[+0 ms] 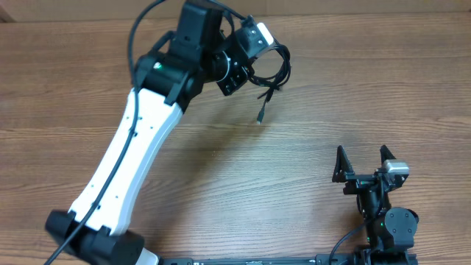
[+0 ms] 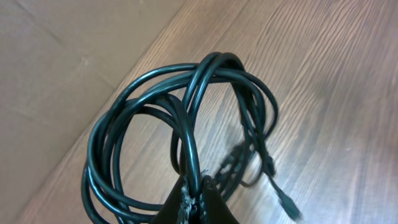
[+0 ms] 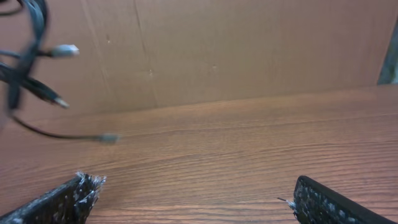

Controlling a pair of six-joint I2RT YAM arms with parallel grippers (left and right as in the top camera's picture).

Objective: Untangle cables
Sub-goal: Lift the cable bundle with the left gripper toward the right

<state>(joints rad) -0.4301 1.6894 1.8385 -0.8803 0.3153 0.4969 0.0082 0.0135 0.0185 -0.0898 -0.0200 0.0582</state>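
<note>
Nearest the base, the right gripper (image 1: 361, 154) sits low over the brown wood-grain table (image 1: 243, 184), its two black fingers spread wide and holding nothing. Farther out, the left gripper (image 2: 194, 188) is pinched tight on a strand of the thin, glossy black cables (image 2: 191, 93), which hang as a looped bundle lifted clear of the table toward its far side. Several small loose plug ends dangle below the coils. To separate them well, I judge the left should hold the bundle high and steady while the right takes one free end and draws it out slowly, checking that the loops loosen rather than cinch.
</note>
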